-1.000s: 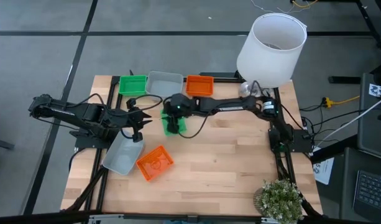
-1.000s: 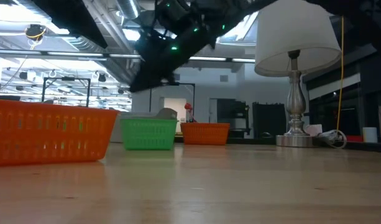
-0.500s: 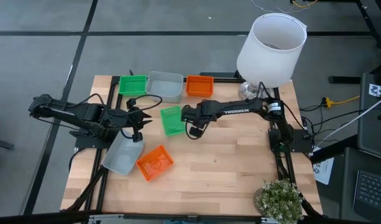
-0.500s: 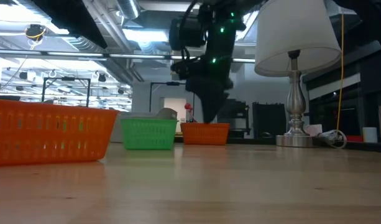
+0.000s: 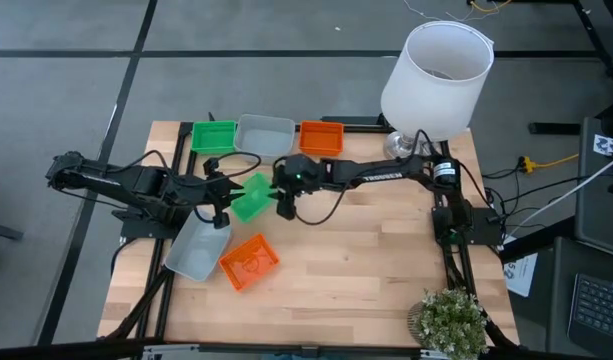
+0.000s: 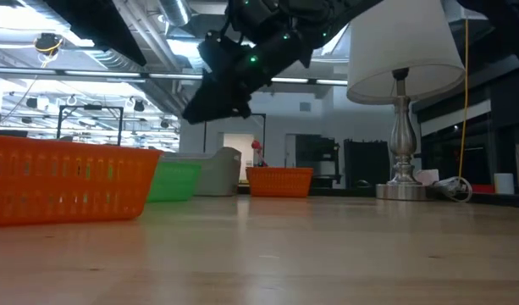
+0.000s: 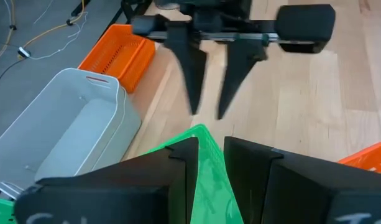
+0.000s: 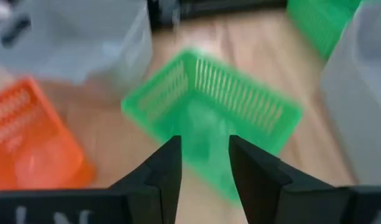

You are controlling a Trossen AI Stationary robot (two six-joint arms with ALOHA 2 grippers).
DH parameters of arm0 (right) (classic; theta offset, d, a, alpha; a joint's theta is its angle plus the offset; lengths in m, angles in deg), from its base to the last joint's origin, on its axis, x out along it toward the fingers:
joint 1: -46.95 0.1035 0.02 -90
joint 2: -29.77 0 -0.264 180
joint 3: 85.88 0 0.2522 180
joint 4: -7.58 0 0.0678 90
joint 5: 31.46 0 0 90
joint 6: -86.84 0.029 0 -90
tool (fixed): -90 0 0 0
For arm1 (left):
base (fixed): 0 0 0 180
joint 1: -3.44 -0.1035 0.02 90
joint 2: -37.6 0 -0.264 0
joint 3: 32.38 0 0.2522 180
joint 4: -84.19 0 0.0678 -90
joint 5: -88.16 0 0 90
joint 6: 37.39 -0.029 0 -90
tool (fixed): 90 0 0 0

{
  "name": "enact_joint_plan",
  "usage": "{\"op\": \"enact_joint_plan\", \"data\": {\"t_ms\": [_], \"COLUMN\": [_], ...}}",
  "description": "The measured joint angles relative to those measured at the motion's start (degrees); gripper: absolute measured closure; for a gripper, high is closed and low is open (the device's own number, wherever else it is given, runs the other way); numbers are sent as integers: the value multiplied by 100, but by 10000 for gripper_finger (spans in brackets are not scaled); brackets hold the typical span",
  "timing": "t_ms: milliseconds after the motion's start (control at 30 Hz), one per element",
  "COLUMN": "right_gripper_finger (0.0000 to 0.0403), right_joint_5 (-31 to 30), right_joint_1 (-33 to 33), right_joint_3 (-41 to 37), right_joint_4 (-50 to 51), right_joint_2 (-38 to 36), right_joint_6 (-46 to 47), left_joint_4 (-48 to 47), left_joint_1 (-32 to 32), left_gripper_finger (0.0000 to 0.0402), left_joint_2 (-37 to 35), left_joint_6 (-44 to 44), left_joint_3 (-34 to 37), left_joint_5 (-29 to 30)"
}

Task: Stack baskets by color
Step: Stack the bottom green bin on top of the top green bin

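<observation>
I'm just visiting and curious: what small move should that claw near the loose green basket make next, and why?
Probably lower the open right claw onto the loose green basket and close on its rim. It lies tilted mid-table just ahead of the claw, apart from the green basket in the back row where it likely belongs. The left claw waits beside it.

Left end effector (image 5: 224, 196) at 9 o'clock, fingers narrowly parted. Right end effector (image 5: 283, 205), reaching toward it from 3 o'clock, is spread.
</observation>
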Motion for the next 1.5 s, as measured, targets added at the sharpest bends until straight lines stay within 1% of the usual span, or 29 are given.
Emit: {"op": "enact_joint_plan", "data": {"t_ms": [67, 133, 200, 333, 433, 500, 633, 733, 767, 867, 933, 1000, 1100, 1167, 1300, 1433, 1500], "right_gripper_finger": [269, 269, 269, 269, 269, 269, 269, 269, 269, 269, 269, 269, 269, 269, 269, 269, 269], "right_joint_5": [1, -164, -694, -2136, -3002, -3433, -4201, -4741, -4859, -4940, -4954, -4963, -4934, -4845, -4406, -4182, -4150], "right_joint_1": [11, 23, 18, -1, 4, -9, -51, -100, -133, -265, -296, -283, -186, -109, 55, 198, 268], "right_joint_3": [2, 2, 2, 2, 2, 2, 0, -91, -171, -468, -834, -1264, -1931, -2346, -3030, -3411, -3496], "right_joint_4": [525, 1087, 1712, 3263, 4193, 4733, 5606, 6249, 6555, 7086, 7247, 7107, 6724, 6391, 5715, 5370, 5287], "right_joint_2": [-15, -15, -27, -129, -315, -463, -843, -1227, -1395, -1993, -2488, -2980, -3660, -4037, -4605, -4938, -5033], "right_joint_6": [30, 177, 306, 830, 1056, 1117, 1403, 1571, 1704, 2462, 2926, 3270, 3623, 3648, 3623, 3624, 3628], "left_joint_4": [-4, 57, 149, 300, 653, 848, 862, 860, 849, 773, 753, 699, 461, 279, 167, 229, 224], "left_joint_1": [2, 0, -5, -171, -427, -646, -1158, -1434, -1526, -1753, -1835, -1934, -2194, -2390, -2774, -3030, -3131], "left_gripper_finger": [331, 331, 331, 331, 330, 328, 319, 313, 312, 308, 306, 306, 305, 305, 305, 305, 305], "left_joint_2": [2, 0, 50, 371, 754, 1035, 1617, 1836, 1909, 2175, 2336, 2454, 2544, 2561, 2558, 2573, 2647], "left_joint_6": [49, 460, 869, 905, 921, 917, 712, 731, 752, 752, 754, 741, 721, 713, 640, 378, 361], "left_joint_3": [0, 48, 183, 280, 278, 236, 76, 45, 42, 42, 42, 42, 39, 39, 39, 39, 39], "left_joint_5": [-2, -36, -209, -779, -1126, -1364, -1377, -1407, -1506, -1949, -2073, -1962, -1548, -1394, -1078, -1121, -1262]}}
